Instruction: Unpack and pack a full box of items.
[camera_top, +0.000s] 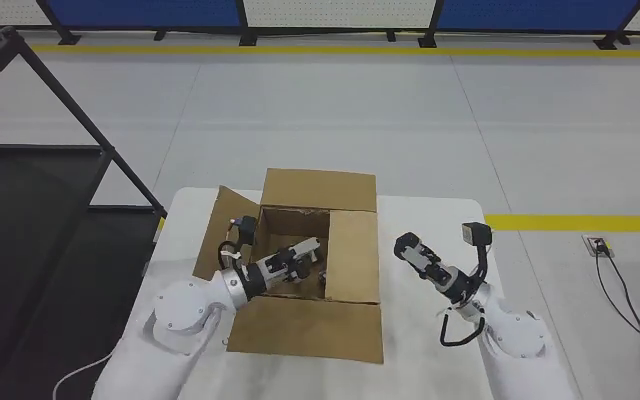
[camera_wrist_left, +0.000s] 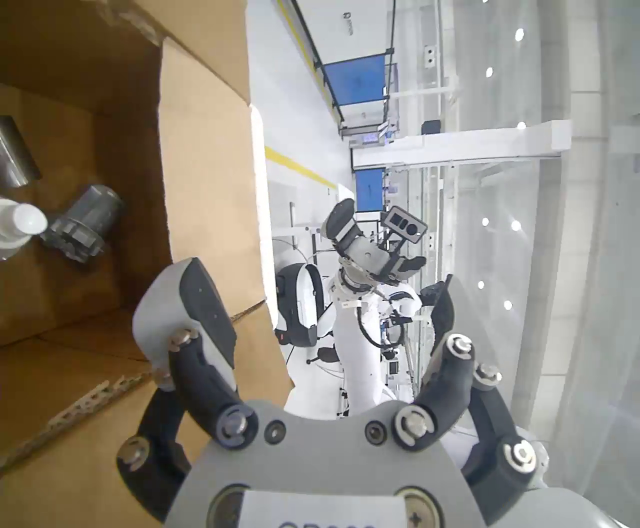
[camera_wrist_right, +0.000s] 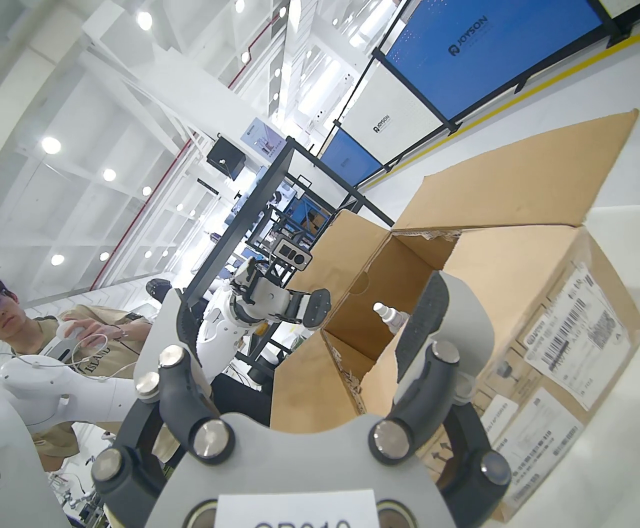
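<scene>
The box (camera_top: 320, 190) hides most contents; bottle (camera_wrist_right: 387, 314) top shows.

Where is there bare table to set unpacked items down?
Best patch: the far right corner of the white table, bordered by the right flap of the cardboard box and the open right gripper. Left of the box, only a narrow strip along the left flap. The box opening is crowded: left gripper, white spray bottle, grey fitting.
</scene>
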